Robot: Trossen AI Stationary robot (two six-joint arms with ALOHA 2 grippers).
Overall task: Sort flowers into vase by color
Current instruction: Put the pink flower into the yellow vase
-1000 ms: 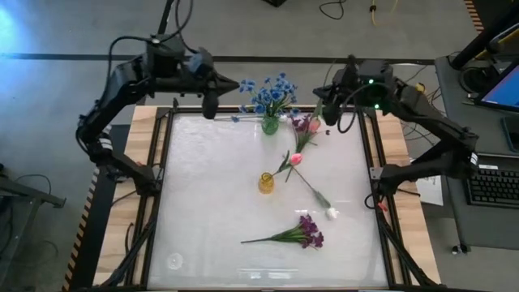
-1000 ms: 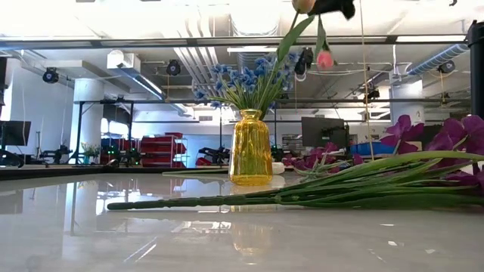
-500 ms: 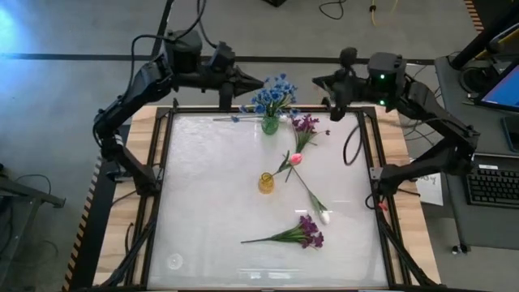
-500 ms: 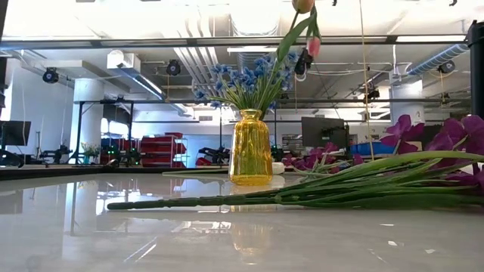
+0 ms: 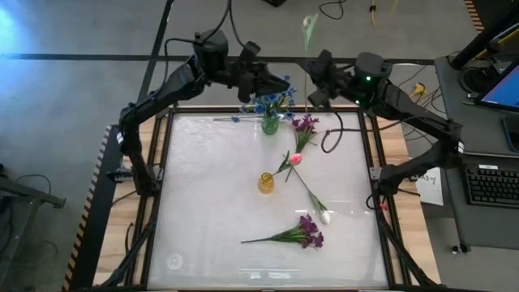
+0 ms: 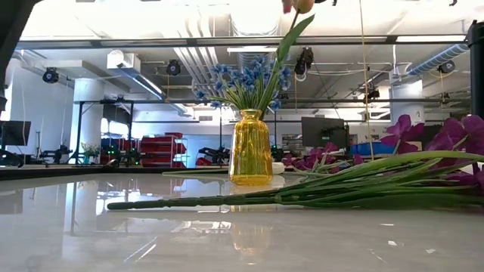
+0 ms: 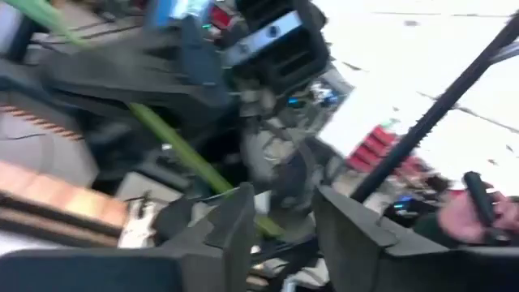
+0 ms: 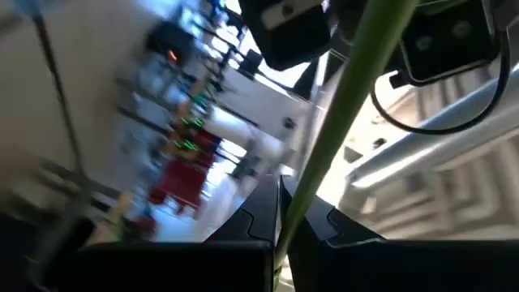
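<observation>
My right gripper point(image 5: 311, 88) hangs high over the table's far edge, shut on a green flower stem point(image 8: 340, 97); its leafy top point(image 5: 308, 24) blurs close under the high camera. My left gripper point(image 5: 284, 83) is open just left of it, above the green vase of blue blossoms point(image 5: 270, 122). In the left wrist view that stem point(image 7: 186, 154) runs down to the gap between my left fingers point(image 7: 284, 223); touching or not, I cannot tell. A pink tulip point(image 5: 296, 159) leans out of the yellow vase point(image 5: 266, 182). My right gripper pinches the green stem point(image 8: 296, 203) between its two shut fingers, which lie across it. The flower is lifted clear of the table, its long part reaching away from the fingers. Which stretch of the stem is held does not show.
A purple sprig point(image 5: 306, 123) lies beside the green vase. A white tulip point(image 5: 326, 216) and a purple bunch point(image 5: 304, 233) lie flat on the table's near right part; that bunch's stem point(image 6: 227, 200) crosses the low view in front of the yellow vase point(image 6: 250, 147).
My right gripper has risen from beside the green vase, carrying its flower up out of the low view, and has swung toward the table's left. My left gripper has travelled right along the far edge until it faces the right gripper.
</observation>
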